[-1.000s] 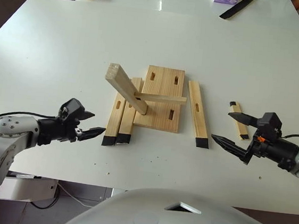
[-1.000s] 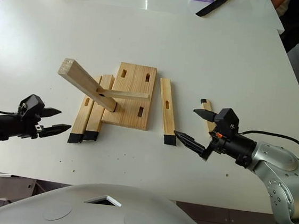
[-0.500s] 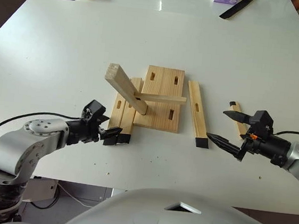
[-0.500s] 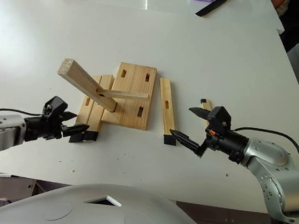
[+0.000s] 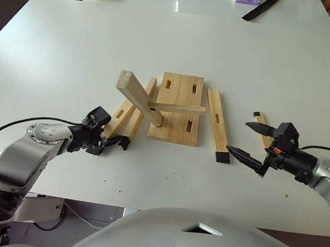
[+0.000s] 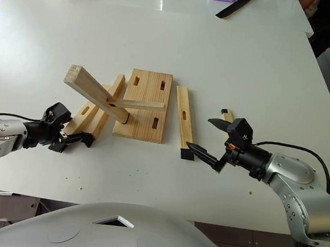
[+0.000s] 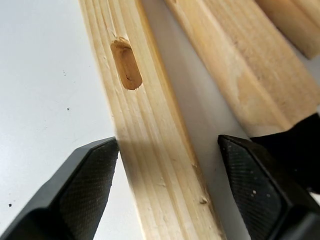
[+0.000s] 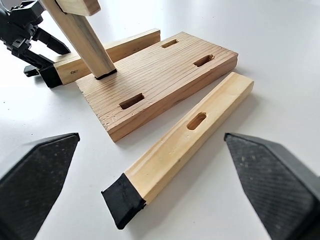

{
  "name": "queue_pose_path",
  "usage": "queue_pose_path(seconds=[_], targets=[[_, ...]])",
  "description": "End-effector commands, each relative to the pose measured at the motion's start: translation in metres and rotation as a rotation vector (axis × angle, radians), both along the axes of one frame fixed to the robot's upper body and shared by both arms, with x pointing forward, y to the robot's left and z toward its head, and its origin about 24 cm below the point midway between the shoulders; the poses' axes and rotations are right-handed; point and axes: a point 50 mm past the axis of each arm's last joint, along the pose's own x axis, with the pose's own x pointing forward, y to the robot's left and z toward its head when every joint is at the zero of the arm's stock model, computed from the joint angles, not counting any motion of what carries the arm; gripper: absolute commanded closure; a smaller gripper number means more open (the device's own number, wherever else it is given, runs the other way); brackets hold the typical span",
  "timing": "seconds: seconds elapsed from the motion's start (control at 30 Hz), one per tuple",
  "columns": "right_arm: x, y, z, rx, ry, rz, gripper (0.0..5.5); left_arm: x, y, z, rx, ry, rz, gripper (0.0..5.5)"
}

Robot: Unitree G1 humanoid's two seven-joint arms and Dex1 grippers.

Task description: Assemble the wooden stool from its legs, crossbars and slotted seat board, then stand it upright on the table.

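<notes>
The white desk (image 5: 55,47) carries the slotted seat board (image 5: 177,116) lying flat, with one leg (image 5: 138,96) stuck tilted in a slot and a thin crossbar (image 5: 181,108) running from it across the board. The left claw (image 5: 112,143) is open astride the outer of two flat legs (image 5: 124,116). The right claw (image 5: 238,137) is spread wide near the right-hand leg (image 5: 218,124).

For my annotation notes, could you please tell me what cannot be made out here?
Left wrist view: the leg runs off the picture's edge, end unseen.
Eye views: the left gripper covers the near ends of the flat legs; the right gripper hides part of the short crossbar.
</notes>
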Motion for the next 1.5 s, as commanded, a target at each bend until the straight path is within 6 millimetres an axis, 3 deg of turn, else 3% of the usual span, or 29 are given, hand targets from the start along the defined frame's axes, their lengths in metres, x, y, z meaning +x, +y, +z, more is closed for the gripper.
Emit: queue_pose_path(seconds=[0.03, 0.43, 0.6, 0.8, 1.1, 1.5], targets=[[0.001, 0.001, 0.0, -0.006, -0.012, -0.001, 0.13, 0.007, 0.0, 0.006, -0.004, -0.01, -0.006, 1.91], [0.003, 0.001, 0.0, -0.014, -0.021, -0.002, 0.13, -0.001, 0.006, -0.003, -0.022, 0.065, 0.003, 1.91], [0.004, 0.0, 0.0, -0.025, -0.023, -0.004, 0.13, -0.01, 0.009, -0.011, -0.037, 0.133, 0.036, 2.6], [0.006, -0.003, 0.002, -0.031, -0.029, -0.008, 0.13, -0.005, 0.018, -0.016, -0.026, 0.138, 0.105, 3.38], [0.011, -0.004, 0.002, -0.032, -0.04, -0.018, 0.13, 0.004, 0.024, -0.019, -0.021, 0.094, 0.152, 3.43], [0.024, -0.013, 0.009, -0.046, -0.069, -0.036, 0.13, 0.058, 0.036, 0.03, -0.11, -0.187, 0.272, 3.43]])
